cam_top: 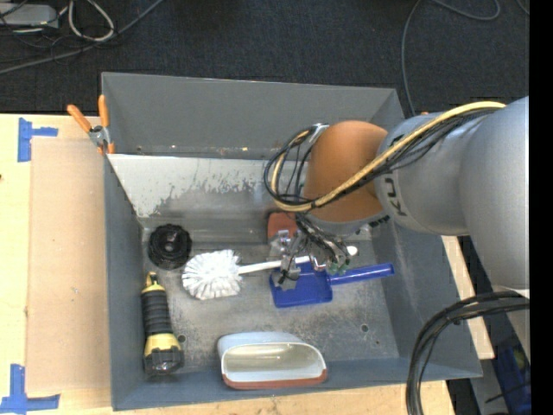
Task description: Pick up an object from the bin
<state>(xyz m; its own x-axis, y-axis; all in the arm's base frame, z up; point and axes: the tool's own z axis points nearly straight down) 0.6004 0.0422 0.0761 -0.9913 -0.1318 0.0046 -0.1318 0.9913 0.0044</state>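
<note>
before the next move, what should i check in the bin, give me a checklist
1. Gripper down by the white brush's handle end: ok
2. Anything held in the gripper: cannot tell
3. Blue scoop clear of the gripper: not ok, right beside it
4. Red-brown thing behind the gripper: cannot tell, partly hidden
5. Flashlight, black cap and white dish apart from the gripper: ok

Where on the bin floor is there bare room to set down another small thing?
Two patches are bare: the front right corner of the bin, between the blue scoop and the white oval dish; and the floor between the black-and-yellow torch, the white brush and that dish. It is crowded in the middle, where the gripper hangs over brush handle and scoop.
</note>
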